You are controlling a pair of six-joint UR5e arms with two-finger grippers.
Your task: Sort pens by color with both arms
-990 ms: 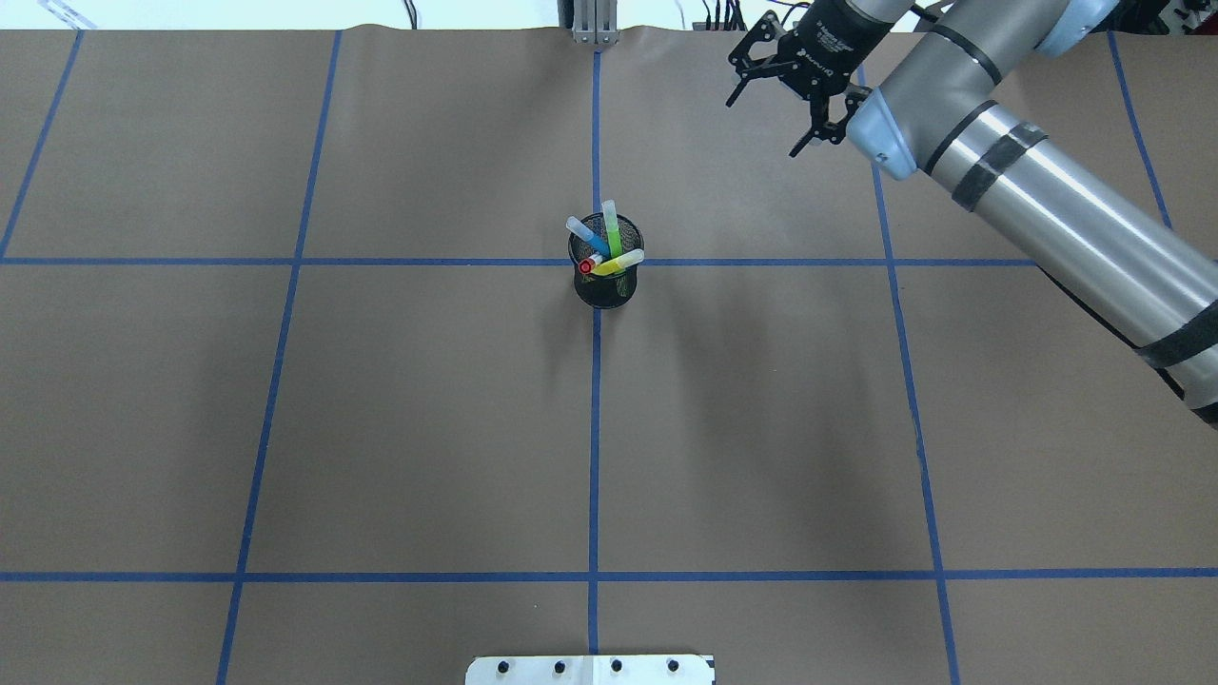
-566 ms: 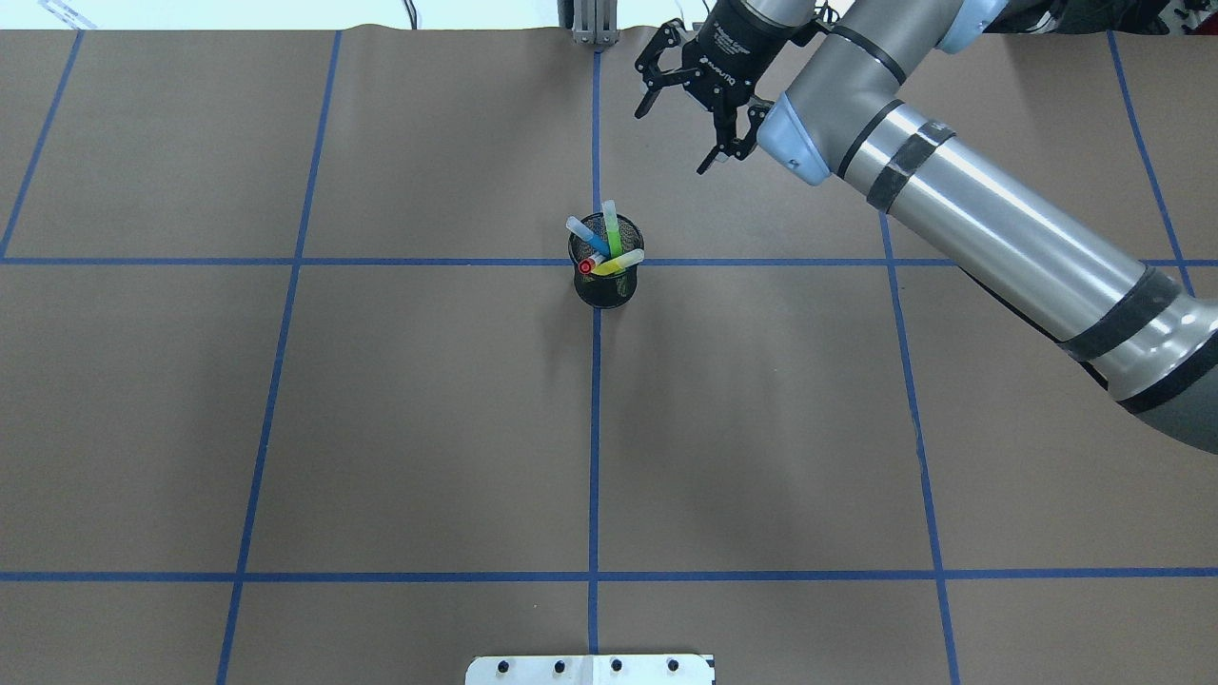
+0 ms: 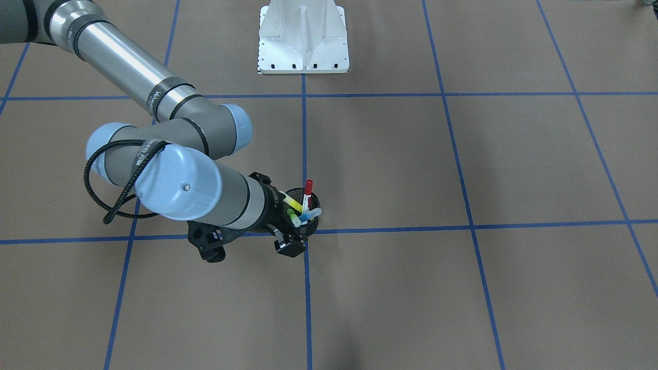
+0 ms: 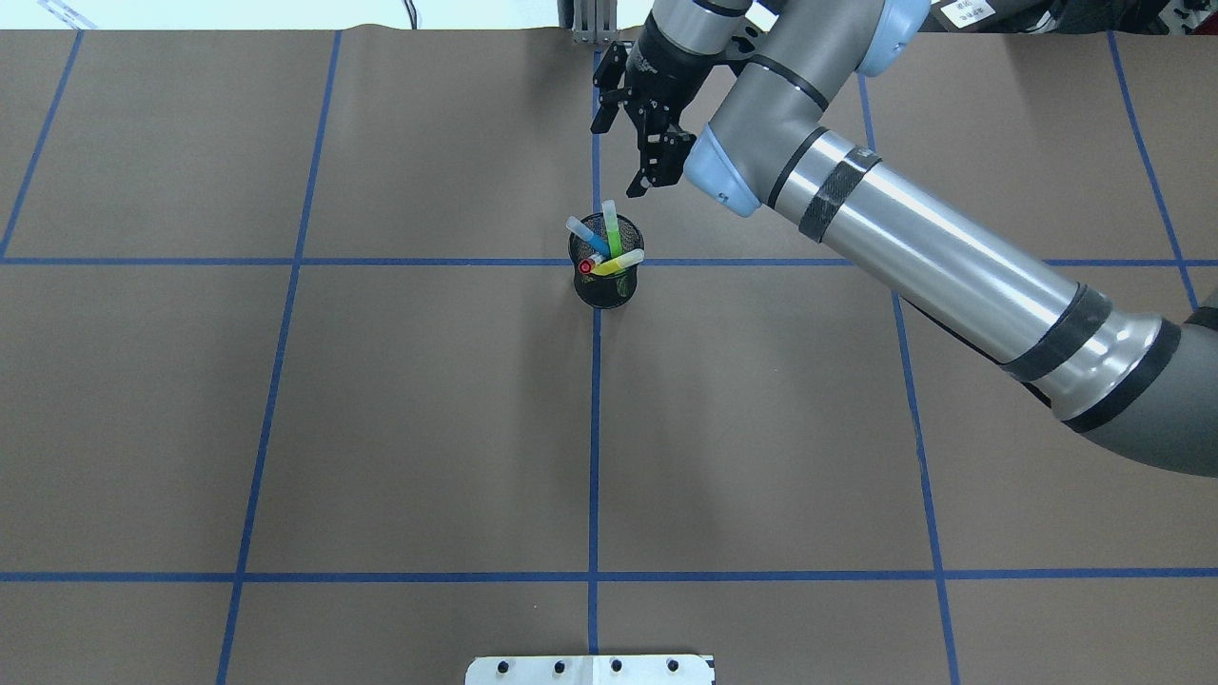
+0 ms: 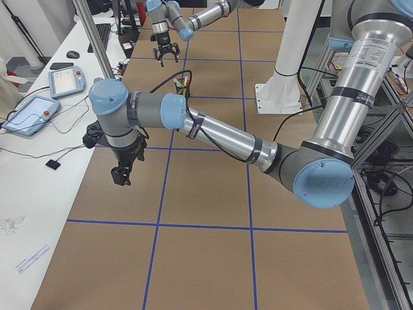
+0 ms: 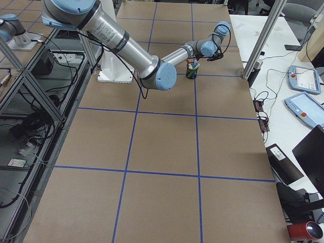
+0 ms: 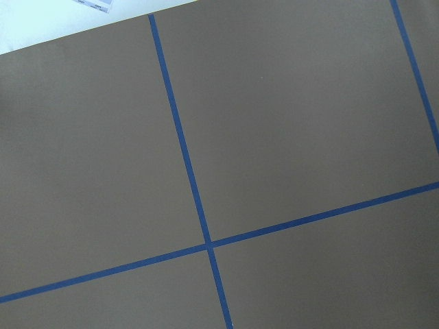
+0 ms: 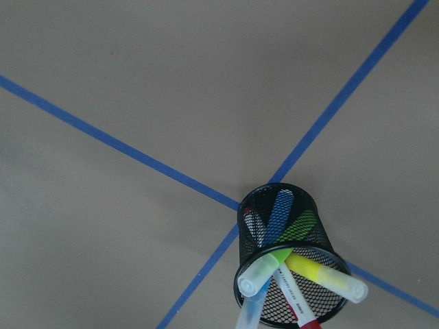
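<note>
Four pens stand in a black mesh cup (image 4: 606, 290) at the table's middle: a blue highlighter (image 4: 583, 234), a green highlighter (image 4: 611, 225), a yellow highlighter (image 4: 625, 261) and a red-capped marker (image 4: 586, 267). My right gripper (image 4: 618, 157) is open and empty, just beyond the cup's far side and above it. The right wrist view looks down on the cup (image 8: 250, 236) with the blue (image 8: 255, 281), yellow (image 8: 328, 279) and green (image 8: 300, 228) highlighters. My left gripper (image 5: 121, 174) shows only in the exterior left view, over the table's left end; it is open.
Brown paper with blue tape grid lines (image 4: 595, 428) covers the table. The white pedestal base (image 3: 303, 38) stands at the robot's side. The left wrist view shows paper, a tape crossing (image 7: 208, 245) and a strip of white table with a label. Tablets and cables (image 5: 32, 113) lie beyond the table's far edge.
My right arm has swung left from the far right corner to just behind the cup. Its gripper stays open. The pens and cup have not moved.
</note>
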